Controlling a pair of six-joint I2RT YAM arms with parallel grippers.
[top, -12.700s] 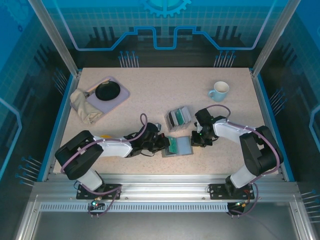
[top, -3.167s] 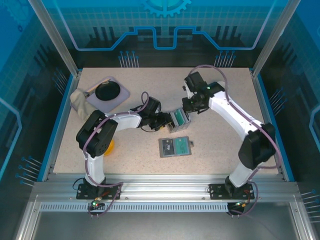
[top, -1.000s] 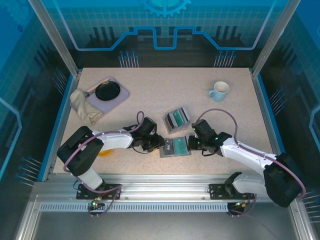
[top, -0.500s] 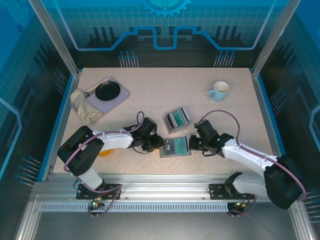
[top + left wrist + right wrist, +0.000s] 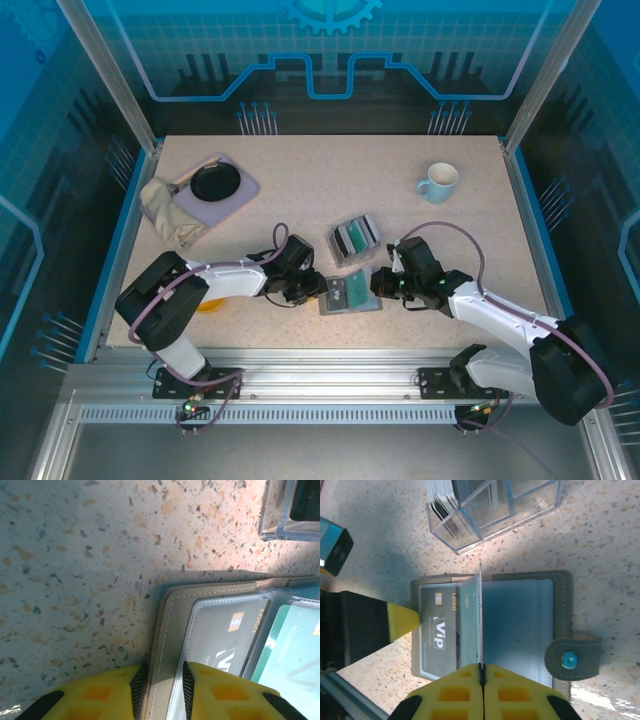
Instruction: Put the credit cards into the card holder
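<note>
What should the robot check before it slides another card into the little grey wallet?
1. Right end effector gripping the clear sleeve with the teal credit card in it: ok, shut on its edge.
2. Left end effector steadying the card holder: ok, part open over its grey edge.
3. Card holder open: ok, clear sleeves showing.
4. Card lined up with a free sleeve: not yet, no loose card is held.
5. Grey VIP card seated in its sleeve: ok.
6. Clear box out of the way: ok, apart from the card holder.
</note>
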